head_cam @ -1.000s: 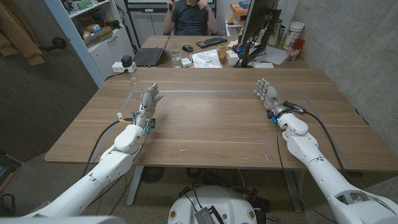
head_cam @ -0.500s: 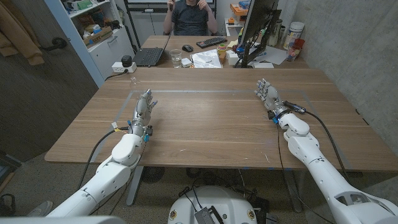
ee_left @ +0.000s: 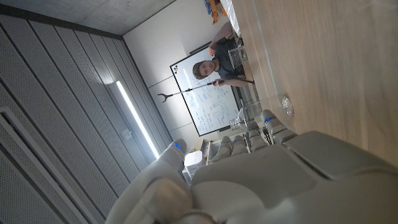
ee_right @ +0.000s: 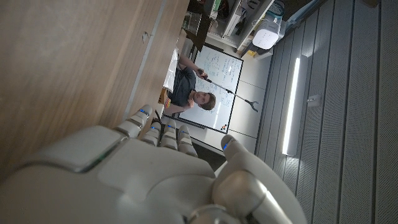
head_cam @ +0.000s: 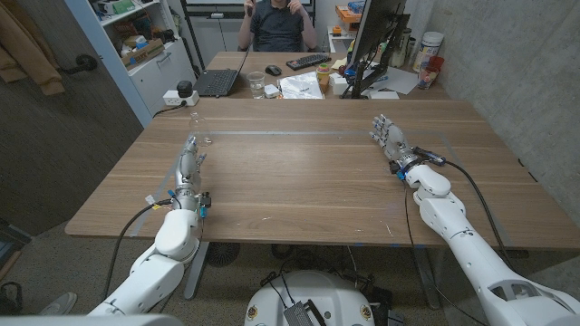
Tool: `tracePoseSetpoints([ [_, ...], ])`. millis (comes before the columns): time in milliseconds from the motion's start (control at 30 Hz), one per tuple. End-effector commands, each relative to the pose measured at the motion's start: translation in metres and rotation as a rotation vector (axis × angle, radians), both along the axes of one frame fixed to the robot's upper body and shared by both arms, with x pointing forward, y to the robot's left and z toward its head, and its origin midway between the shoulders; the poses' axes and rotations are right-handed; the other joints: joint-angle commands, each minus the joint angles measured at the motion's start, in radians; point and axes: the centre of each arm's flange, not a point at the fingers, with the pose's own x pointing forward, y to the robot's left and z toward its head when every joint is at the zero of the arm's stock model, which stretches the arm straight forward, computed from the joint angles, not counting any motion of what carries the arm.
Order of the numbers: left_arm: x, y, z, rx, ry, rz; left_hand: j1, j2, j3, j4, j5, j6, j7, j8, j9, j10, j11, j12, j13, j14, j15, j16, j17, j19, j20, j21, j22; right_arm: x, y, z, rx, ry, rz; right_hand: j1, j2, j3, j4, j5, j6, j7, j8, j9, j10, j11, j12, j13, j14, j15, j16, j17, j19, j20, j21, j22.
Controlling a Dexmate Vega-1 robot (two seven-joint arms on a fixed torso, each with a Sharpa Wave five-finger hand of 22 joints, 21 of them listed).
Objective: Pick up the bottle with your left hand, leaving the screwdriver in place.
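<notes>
My left hand stands edge-on over the wooden table near its left side, fingers straight and pointing away, holding nothing. In the left wrist view its fingers reach along the tabletop toward a small clear round object. That small clear object lies just beyond the fingertips in the head view. My right hand is upright at the right side, fingers apart and empty; its palm shows in the right wrist view.
Behind the table a second desk holds a laptop, a glass, a keyboard and a monitor. A person sits there.
My left arm has swung left and drawn back toward the table's left side, and its hand has turned edge-on. The right arm has not moved.
</notes>
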Motion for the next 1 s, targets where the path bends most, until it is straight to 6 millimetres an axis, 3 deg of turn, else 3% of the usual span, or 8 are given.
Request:
tracePoseSetpoints([
  [33,-0.021,0.041,-0.02,-0.066,-0.008,0.197,-0.004,0.041,-0.004,0.001,0.008,-0.014,0.001,-0.002,0.004,-0.021,-0.001,-0.002,0.004,-0.015,0.008,-0.002,0.004,-0.005,0.005,-0.005,0.004,-0.005,0.006,0.001,-0.026,-0.004,-0.004,-0.001,0.049,0.004,-0.001,0.007,0.002,-0.006,0.007,0.004,-0.002,0.001,0.004,0.006,-0.009,-0.002,0.007,0.004,0.007,0.001,0.006,0.003],
  [133,-0.022,0.053,-0.024,-0.062,0.006,0.231,-0.004,0.041,-0.005,0.0,0.009,-0.016,-0.011,-0.002,0.004,-0.022,-0.003,-0.002,0.004,-0.015,0.009,-0.001,0.004,-0.004,0.005,-0.005,0.004,-0.007,0.007,0.002,-0.026,-0.007,-0.008,-0.001,0.049,0.005,-0.002,0.007,0.001,-0.006,0.007,0.004,-0.001,0.001,0.004,0.006,-0.009,-0.003,0.007,0.004,0.006,0.002,0.006,0.003],
  [267,-0.016,0.066,-0.022,-0.032,0.015,0.29,-0.003,0.04,-0.006,-0.001,0.009,-0.005,-0.033,0.002,0.004,-0.015,-0.006,0.001,0.004,-0.012,0.004,0.001,0.004,0.005,0.034,-0.004,0.004,-0.01,0.009,0.002,-0.033,-0.011,-0.006,-0.001,0.049,0.005,-0.002,0.007,0.002,-0.006,0.007,0.004,-0.002,0.001,0.004,0.006,-0.008,-0.003,0.007,0.004,0.007,0.001,0.006,0.003],
  [433,-0.003,0.078,-0.012,-0.012,0.019,0.297,-0.001,0.039,-0.007,-0.004,0.01,0.017,-0.048,0.008,0.004,0.018,-0.013,0.013,0.004,0.017,-0.005,0.01,0.003,0.02,0.03,-0.002,0.003,-0.013,0.012,0.002,-0.054,-0.017,-0.012,-0.001,0.049,0.005,-0.002,0.007,0.002,-0.006,0.007,0.004,-0.001,0.002,0.004,0.006,-0.007,-0.002,0.008,0.004,0.007,0.001,0.006,0.003],
  [667,0.015,0.084,0.0,-0.001,0.027,0.302,0.0,0.038,-0.007,-0.006,0.01,0.023,-0.053,0.008,0.004,0.03,-0.016,0.015,0.004,0.033,-0.007,0.012,0.002,0.041,0.032,0.004,0.003,-0.021,0.013,0.002,-0.075,-0.027,-0.019,-0.001,0.048,0.004,-0.002,0.007,0.002,-0.006,0.007,0.004,-0.001,0.002,0.004,0.006,-0.007,-0.002,0.008,0.004,0.007,0.001,0.006,0.003],
  [1000,0.042,0.09,0.004,0.023,0.044,0.316,0.001,0.028,-0.012,-0.01,0.01,0.026,-0.075,0.004,0.004,0.042,-0.018,0.015,0.003,0.059,-0.013,0.014,0.002,0.077,0.066,0.012,0.001,-0.043,0.012,-0.013,-0.122,-0.025,-0.019,-0.001,0.048,0.004,-0.002,0.008,0.002,-0.006,0.008,0.004,0.0,0.003,0.005,0.006,-0.005,-0.001,0.008,0.004,0.008,0.002,0.006,0.003],
])
